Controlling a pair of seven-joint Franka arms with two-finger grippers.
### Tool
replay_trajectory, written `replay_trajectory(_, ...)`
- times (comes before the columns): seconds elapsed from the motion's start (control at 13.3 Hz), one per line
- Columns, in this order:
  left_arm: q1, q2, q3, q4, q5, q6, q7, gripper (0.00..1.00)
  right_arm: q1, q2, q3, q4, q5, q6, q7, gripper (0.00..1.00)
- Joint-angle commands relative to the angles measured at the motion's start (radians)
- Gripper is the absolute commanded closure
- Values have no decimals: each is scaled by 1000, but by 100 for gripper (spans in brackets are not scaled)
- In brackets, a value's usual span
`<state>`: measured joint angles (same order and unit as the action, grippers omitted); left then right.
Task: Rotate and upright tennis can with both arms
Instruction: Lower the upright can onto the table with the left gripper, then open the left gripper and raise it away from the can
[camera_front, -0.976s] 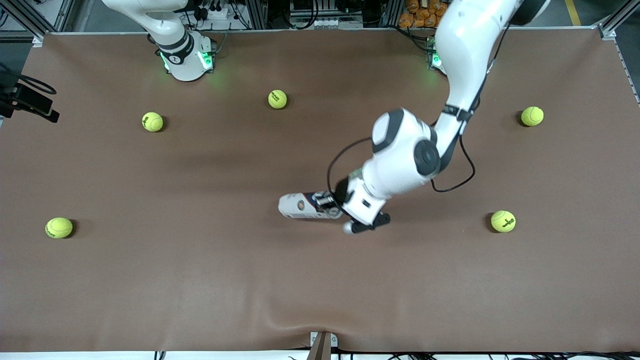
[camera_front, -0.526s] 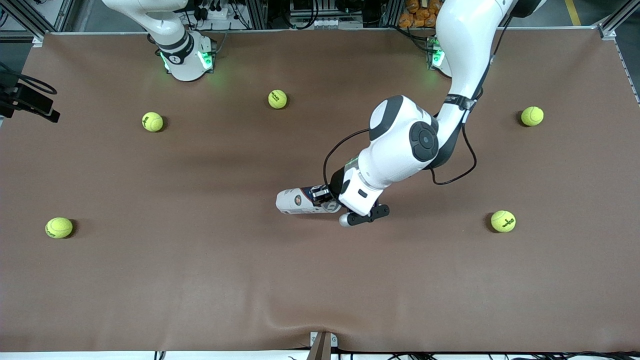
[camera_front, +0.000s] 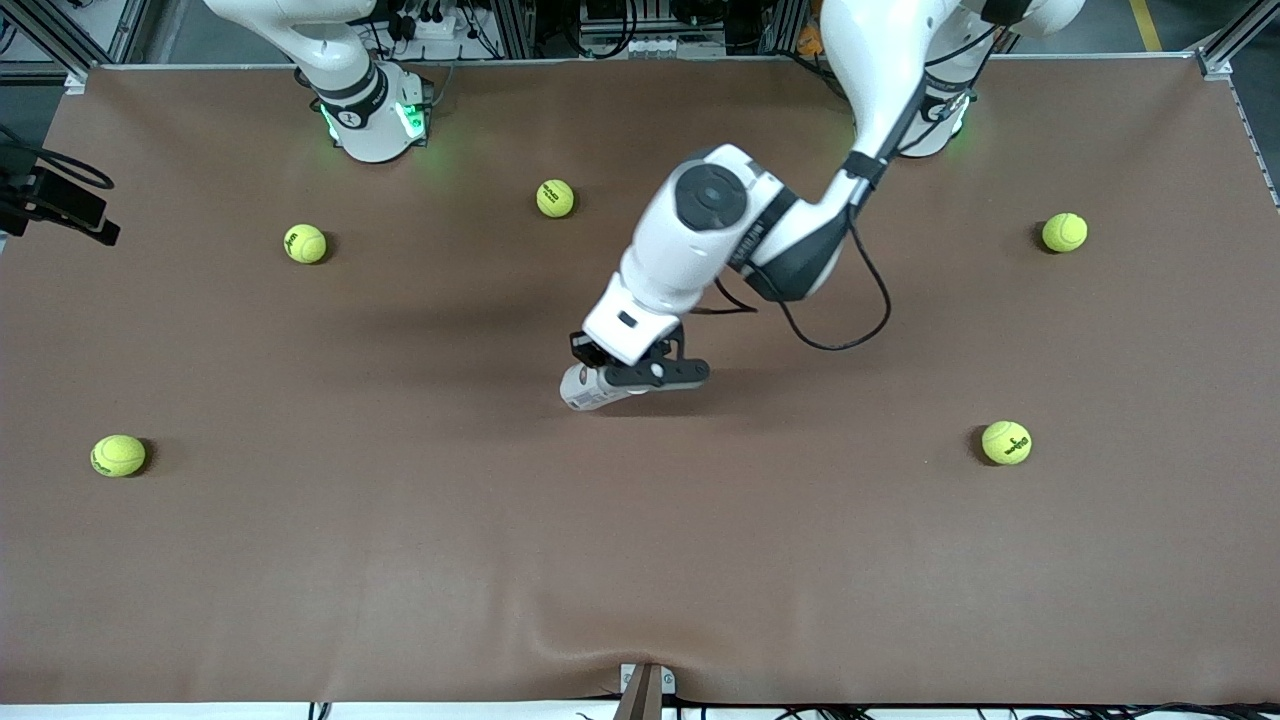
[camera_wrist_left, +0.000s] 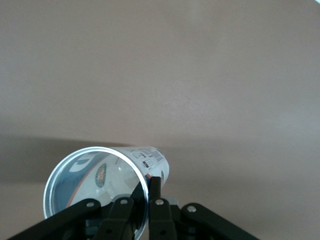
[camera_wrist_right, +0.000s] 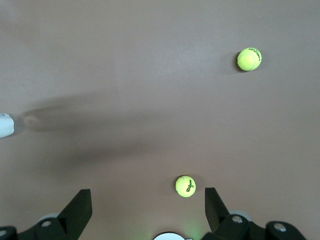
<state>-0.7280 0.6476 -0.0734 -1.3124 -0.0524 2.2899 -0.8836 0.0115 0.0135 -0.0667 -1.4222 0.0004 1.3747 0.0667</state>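
The tennis can (camera_front: 583, 388) is near the table's middle, tilted, and only its white end shows below the left gripper (camera_front: 603, 373). In the left wrist view the can (camera_wrist_left: 100, 172) shows its silvery open rim and navy label. The left gripper (camera_wrist_left: 146, 187) is shut on the can's wall at the rim, with one finger inside and one finger (camera_wrist_left: 156, 190) outside. The right gripper (camera_wrist_right: 147, 210) is open and empty, high over the table near the right arm's base (camera_front: 372, 115), where that arm waits. The can's white end (camera_wrist_right: 4, 125) shows at that view's edge.
Several yellow tennis balls lie scattered on the brown table: one (camera_front: 555, 198) near the right arm's base, one (camera_front: 305, 243) beside it, one (camera_front: 118, 455) at the right arm's end, and two (camera_front: 1064, 232) (camera_front: 1006, 442) toward the left arm's end.
The left arm has swung toward the right arm's end and turned its wrist. The can has gone from lying flat to tilted, so only its white end shows.
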Motion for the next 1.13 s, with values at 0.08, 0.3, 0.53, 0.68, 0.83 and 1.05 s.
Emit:
replay_trajectory(0.08,-62,9,14,-4,210,-13,-75,100,-4,-17,4,-12,12,6,12,0)
replay_trajectory(0.3,-90,43,14,-7,314,-13,-75,100,-4,-17,4,-12,12,7,12,0)
replay_trajectory(0.53,-91,40,12,-13,321,-16,-77,1,-4,-17,4,-12,12,9,12,0)
replay_trajectory(0.68,-90,32,12,-8,316,-18,-75,0,-4,-17,4,-12,12,14,12,0)
replay_trajectory(0.83,-91,20,12,-2,310,-21,-77,0,-4,-17,4,-11,12,20,12,0)
replay_trajectory(1.05,-82,-32,14,1,306,-59,-74,0,-5,-17,4,-11,10,20,12,0)
